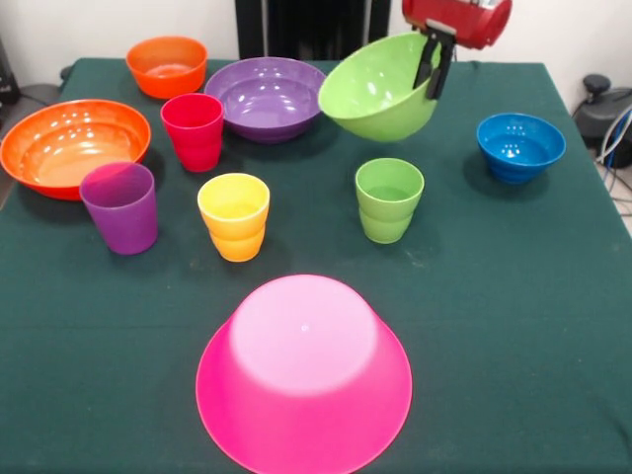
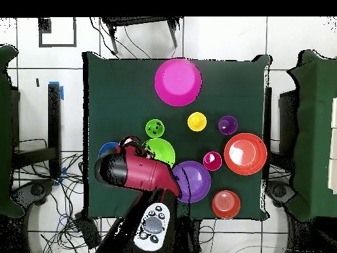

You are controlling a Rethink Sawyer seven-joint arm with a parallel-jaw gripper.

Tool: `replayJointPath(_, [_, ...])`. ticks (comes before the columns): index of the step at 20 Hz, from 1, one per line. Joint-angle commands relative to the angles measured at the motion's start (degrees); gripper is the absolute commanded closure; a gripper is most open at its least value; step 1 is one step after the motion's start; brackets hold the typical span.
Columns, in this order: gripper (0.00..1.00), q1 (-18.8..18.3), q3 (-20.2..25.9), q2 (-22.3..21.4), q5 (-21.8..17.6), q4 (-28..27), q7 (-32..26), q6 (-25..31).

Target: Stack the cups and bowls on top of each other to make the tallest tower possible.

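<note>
The end effector [image 1: 433, 67] was clamped on the rim of the medium light green bowl [image 1: 380, 87], its dark fingers [image 1: 426, 61] pinching the wall on the side toward the small blue bowl [image 1: 520, 146]. The green bowl hung tilted above the green tabletop [image 1: 513, 296], its mouth turned up and to the left in the front view, lifted clear of the cloth.

Taking the upturned large pink bowl [image 1: 303, 373] as the landmark: it sat mouth-down at the near edge of the tabletop in the front view, alone, with nothing resting on it. Just beyond it stood the yellow cup [image 1: 234, 216] and the light green cup [image 1: 388, 198], both upright, apart from each other. Farther from the pink bowl, to the left in the front view, stood the purple cup [image 1: 119, 206], close in front of the large orange bowl [image 1: 74, 145]. The red cup [image 1: 193, 130] stood behind the yellow one, near the medium purple bowl [image 1: 268, 97]. The small orange bowl [image 1: 167, 65] sat farthest from the pink bowl, at the opposite corner. All these bowls were mouth-up.

In the overhead view the red arm [image 2: 141, 172] covered part of the green bowl and hid most of the blue one.
</note>
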Motion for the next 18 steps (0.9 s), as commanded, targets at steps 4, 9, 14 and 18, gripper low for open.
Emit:
replayJointPath(4, [1.0, 2.3, -2.2, 2.4, -2.8, -10.5, 3.7, 8.4])
replayJointPath(9, [1.0, 4.3, -5.5, 4.9, -3.2, -16.1, 4.0, 10.7])
replayJointPath(14, [1.0, 5.7, -8.5, 7.0, -3.3, -23.1, 3.9, 16.1])
replayJointPath(18, [1.0, 6.3, -10.6, 8.2, -3.5, -27.5, 3.8, 19.2])
